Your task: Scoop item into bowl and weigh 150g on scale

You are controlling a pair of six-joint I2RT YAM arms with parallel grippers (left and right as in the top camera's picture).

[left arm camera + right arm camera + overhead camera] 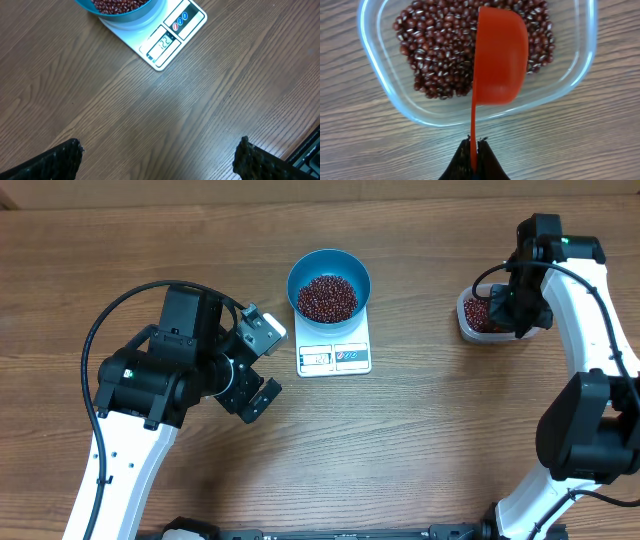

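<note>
Nearest, the left gripper (pixel 268 363) hangs over the wooden table (pixel 420 450) with its fingers spread wide, holding nothing, just beside the scale (pixel 335 358). The white scale lies flat with its display toward the arms. The blue bowl (pixel 300 272) sits on its far part, holding a heap of beans (pixel 326 297). Off to the right, well apart, the right gripper (pixel 474 159) pinches the thin handle of a red scoop (pixel 500 60). The scoop is turned on its side over a clear container (pixel 375 85) holding more beans.
</note>
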